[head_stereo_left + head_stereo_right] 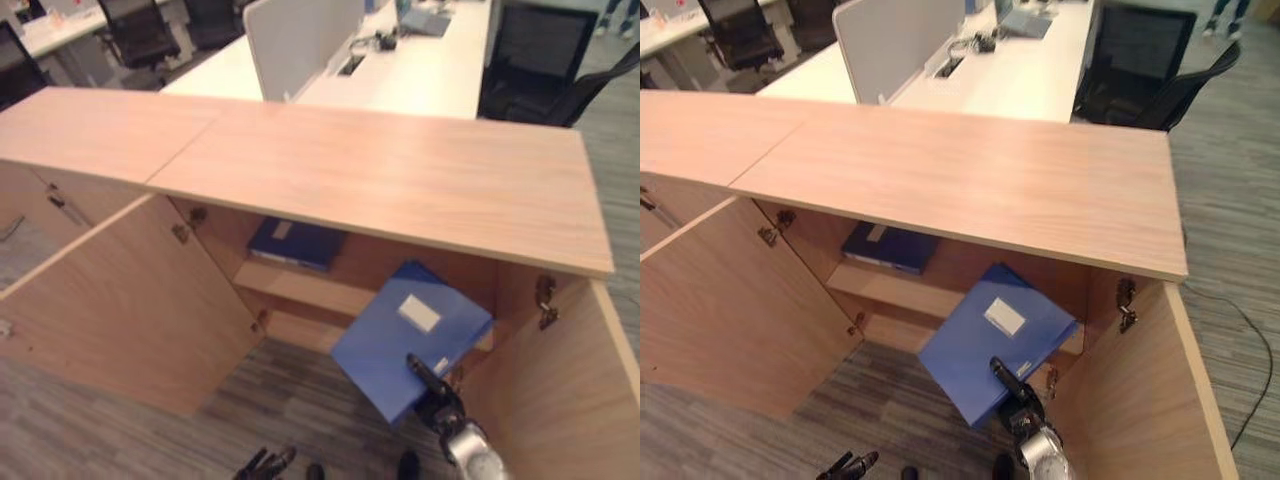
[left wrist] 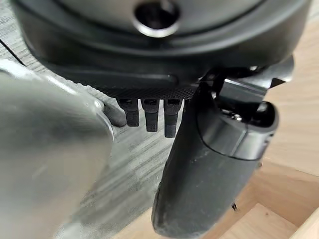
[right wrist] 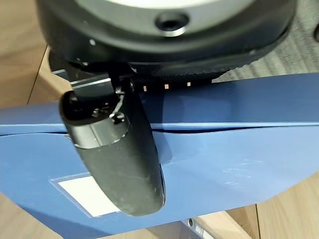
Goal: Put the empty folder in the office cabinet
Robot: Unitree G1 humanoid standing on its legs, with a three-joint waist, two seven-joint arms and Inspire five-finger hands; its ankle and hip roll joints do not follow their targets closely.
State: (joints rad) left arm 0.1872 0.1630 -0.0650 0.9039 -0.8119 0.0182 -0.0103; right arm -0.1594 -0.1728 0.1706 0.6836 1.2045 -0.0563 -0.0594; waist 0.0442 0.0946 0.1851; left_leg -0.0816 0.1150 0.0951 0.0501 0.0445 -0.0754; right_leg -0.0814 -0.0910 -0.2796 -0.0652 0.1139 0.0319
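White desk (image 1: 420,70) behind; white divider panel (image 1: 300,40) on it; black chairs (image 1: 540,55) around; grey carpet (image 1: 250,400).

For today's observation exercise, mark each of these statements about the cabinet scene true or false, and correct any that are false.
1. The right hand pinches the blue folder. True.
2. Both cabinet doors are closed. False: the left door and right door stand open.
3. Another folder, darker blue, lies flat on the shelf. True.
4. The held folder already lies flat on the shelf. False: it is tilted at the cabinet opening.
5. The left hand holds a folder. False: it hangs low over the floor, holding nothing.
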